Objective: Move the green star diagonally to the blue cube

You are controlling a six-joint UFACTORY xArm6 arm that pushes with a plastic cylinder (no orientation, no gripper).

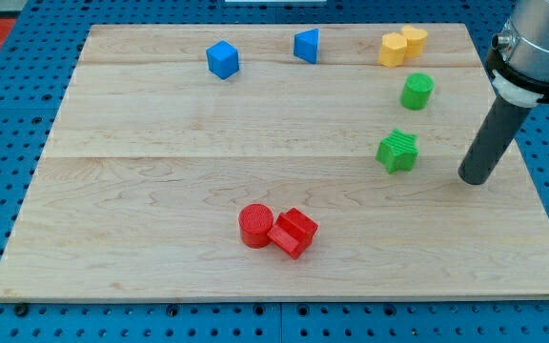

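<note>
The green star (pixel 397 151) lies on the wooden board (pixel 160 210) at the view's right of centre. The blue cube (pixel 222 59) sits near the view's top, left of centre. My tip (pixel 473 178) rests on the board to the view's right of the green star and slightly below it, about a block's width apart from it, not touching.
A second blue block (pixel 306 46) sits at the top centre. Two yellow blocks (pixel 402 45) touch at the top right. A green cylinder (pixel 416 90) stands above the star. A red cylinder (pixel 255 226) and a red block (pixel 294 232) touch near the bottom centre.
</note>
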